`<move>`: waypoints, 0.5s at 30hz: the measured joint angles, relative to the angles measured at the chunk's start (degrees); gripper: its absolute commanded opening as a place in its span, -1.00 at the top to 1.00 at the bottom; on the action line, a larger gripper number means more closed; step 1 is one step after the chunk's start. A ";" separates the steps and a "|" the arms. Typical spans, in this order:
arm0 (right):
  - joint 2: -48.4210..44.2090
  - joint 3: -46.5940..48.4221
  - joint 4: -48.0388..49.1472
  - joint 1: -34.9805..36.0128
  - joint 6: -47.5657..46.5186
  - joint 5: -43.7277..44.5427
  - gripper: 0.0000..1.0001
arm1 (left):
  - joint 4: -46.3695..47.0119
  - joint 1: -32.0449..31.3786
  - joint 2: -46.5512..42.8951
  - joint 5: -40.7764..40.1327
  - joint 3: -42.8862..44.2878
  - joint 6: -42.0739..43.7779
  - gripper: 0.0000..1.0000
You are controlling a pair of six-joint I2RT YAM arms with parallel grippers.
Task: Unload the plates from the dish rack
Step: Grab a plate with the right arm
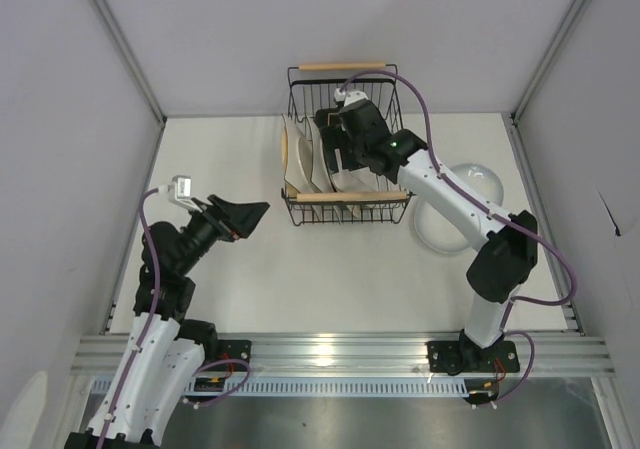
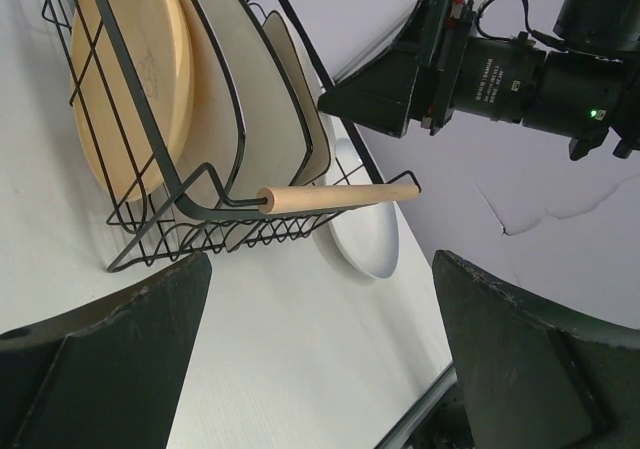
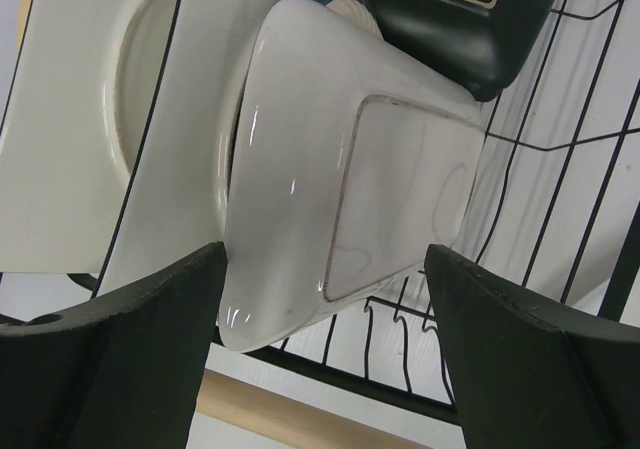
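The dish rack sits at the far middle of the tabletop, its long axis running far to near, with two wooden handles – one at each end. The plates stand on edge along its left side, their edges running far to near and leaning left. At least four show: one tan round plate, a large white plate, a white square plate and one dark plate. One more white round plate lies flat on the tabletop just right of the rack.

The right fingers reach into the rack, spread wide on either side of the white square plate – contact cannot be told. The left fingers hang released over the tabletop, left of the rack, holding nothing.
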 measured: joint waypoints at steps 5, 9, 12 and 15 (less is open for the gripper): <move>0.22 1.40 -1.14 0.68 -1.22 0.55 -0.74 | -0.07 0.00 0.42 -0.11 0.00 0.02 -0.99; 0.50 1.60 -1.53 0.98 -1.64 0.81 -0.75 | -0.04 0.00 1.01 -0.09 0.00 0.02 -0.99; 1.20 1.84 -2.16 1.51 -1.88 1.27 -0.74 | -0.04 0.00 1.36 -0.09 0.00 0.00 -0.99; 2.43 2.69 -2.97 2.19 -2.36 1.84 -0.74 | -0.02 0.00 1.46 -0.09 0.00 0.00 -0.99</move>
